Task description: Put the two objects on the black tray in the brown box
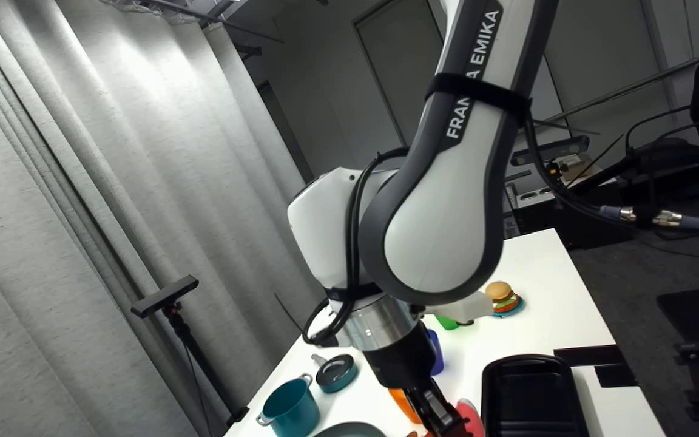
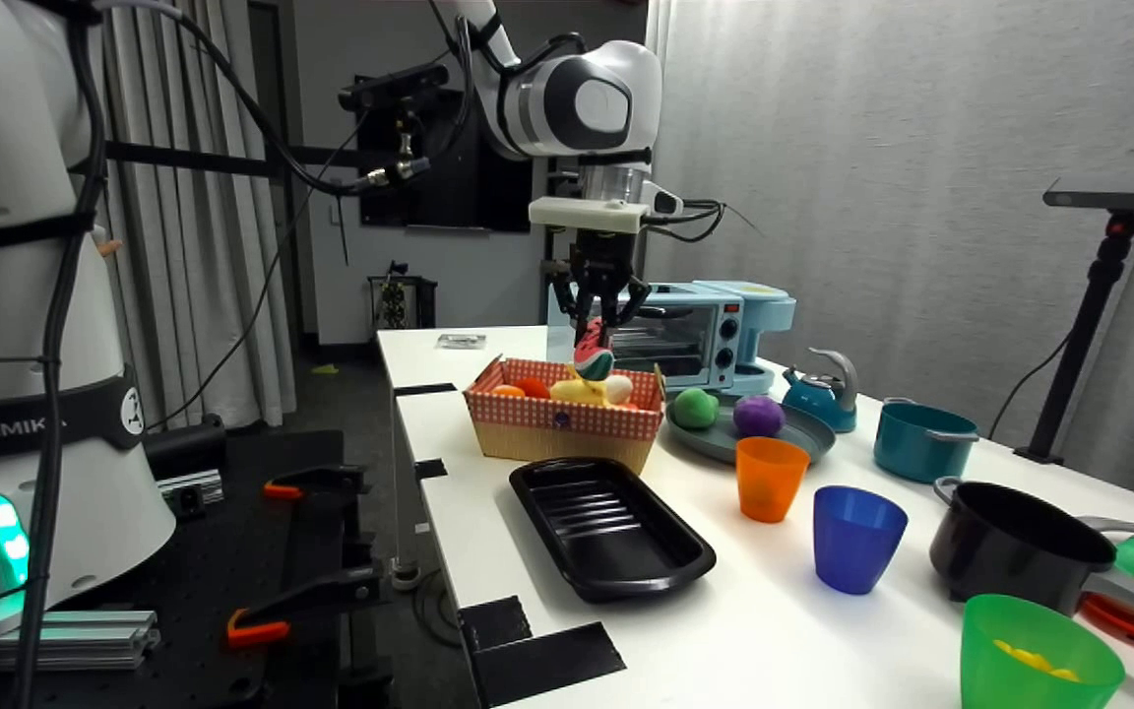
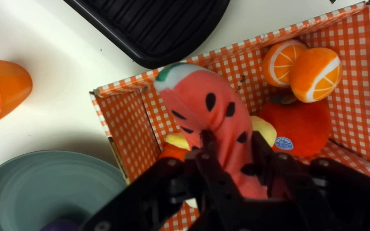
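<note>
I saw the gripper (image 3: pixel 231 141) pinching the watermelon toy (image 3: pixel 214 102) above the brown box (image 2: pixel 567 449), fingers (image 3: pixel 208 154) only its thickness apart. A pale yellow piece (image 3: pixel 263 130) lay inside; in an exterior view, the black tray (image 2: pixel 611 532) sat at the box's 5 o'clock.

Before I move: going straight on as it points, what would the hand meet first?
The watermelon slice gripped in the hand would lead, probably meeting the yellow toy in the checkered box first; the gap, if any, is unclear.
</note>
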Controlling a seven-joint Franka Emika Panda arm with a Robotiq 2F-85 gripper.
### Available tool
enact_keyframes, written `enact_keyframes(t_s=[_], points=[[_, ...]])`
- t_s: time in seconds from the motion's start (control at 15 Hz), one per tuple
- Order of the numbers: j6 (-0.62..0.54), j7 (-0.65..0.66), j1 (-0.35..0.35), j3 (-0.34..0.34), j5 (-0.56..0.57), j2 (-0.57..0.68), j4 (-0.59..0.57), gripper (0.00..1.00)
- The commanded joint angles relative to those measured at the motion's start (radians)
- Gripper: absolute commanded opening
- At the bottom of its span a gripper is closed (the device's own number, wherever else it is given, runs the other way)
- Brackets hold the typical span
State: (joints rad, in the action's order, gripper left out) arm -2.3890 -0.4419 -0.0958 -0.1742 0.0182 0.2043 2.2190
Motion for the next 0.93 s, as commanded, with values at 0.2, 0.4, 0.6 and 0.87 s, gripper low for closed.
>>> enact_keyframes(t_s=[0.2,0.4,0.6,0.87], points=[[0.041,-0.007,0.001,0.001,0.006,0.004,-0.019,0.87],[0.044,-0.008,0.002,0.002,0.008,0.003,-0.019,1.00],[0.043,-0.009,0.006,0.006,0.008,-0.002,-0.019,1.00],[0.040,0.001,0.015,0.018,0.009,-0.011,-0.018,1.00]])
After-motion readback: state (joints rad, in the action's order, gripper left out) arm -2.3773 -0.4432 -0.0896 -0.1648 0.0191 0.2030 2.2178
